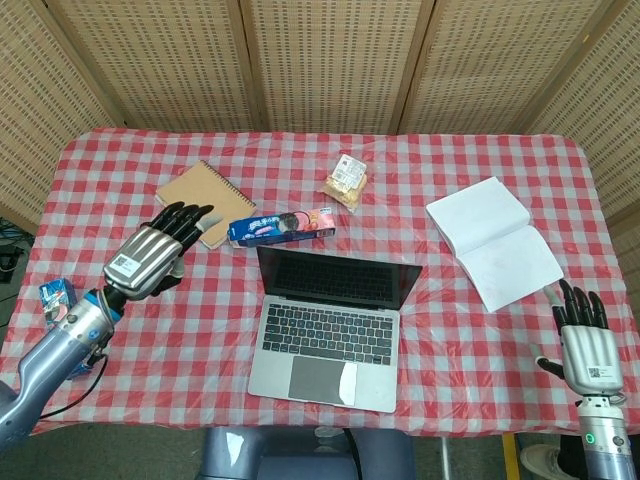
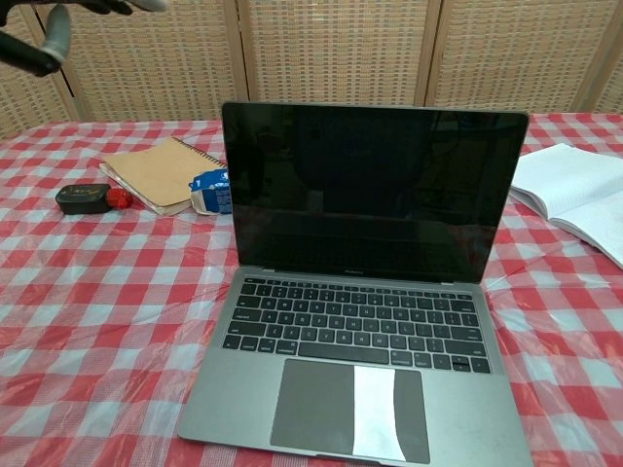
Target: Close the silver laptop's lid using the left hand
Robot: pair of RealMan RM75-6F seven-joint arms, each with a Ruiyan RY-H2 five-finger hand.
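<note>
Left hand (image 1: 155, 252) is hovering over the left part of the table (image 1: 120, 330), its dark fingers (image 1: 185, 215) stretched out straight and slightly fanned, holding nothing and pointing up toward the far edge. To its right, apart from it, the silver laptop (image 1: 330, 330) is sitting near the front middle of the checked cloth with its lid (image 2: 375, 190) still standing upright and the screen dark — in the chest view the keyboard and trackpad are lying fully exposed. Just beyond the fingertips a brown spiral notebook (image 1: 200, 195) is lying at an angle, and a blue snack packet (image 1: 282, 227) is lying between that notebook and the back of the laptop lid, close behind it. Further back a small bag of biscuits (image 1: 346, 180) is resting on the cloth, and an open white book (image 1: 495, 240) is lying well off to the right. A small blue carton (image 1: 57, 297) is sitting by the left forearm near the table's left edge. In the chest view a black object with a red part (image 2: 90, 197) is showing left of the notebook; I cannot tell what it is. Right hand (image 1: 583, 340) is waiting at the front right corner, fingers extended and a little apart, gripping nothing.
</note>
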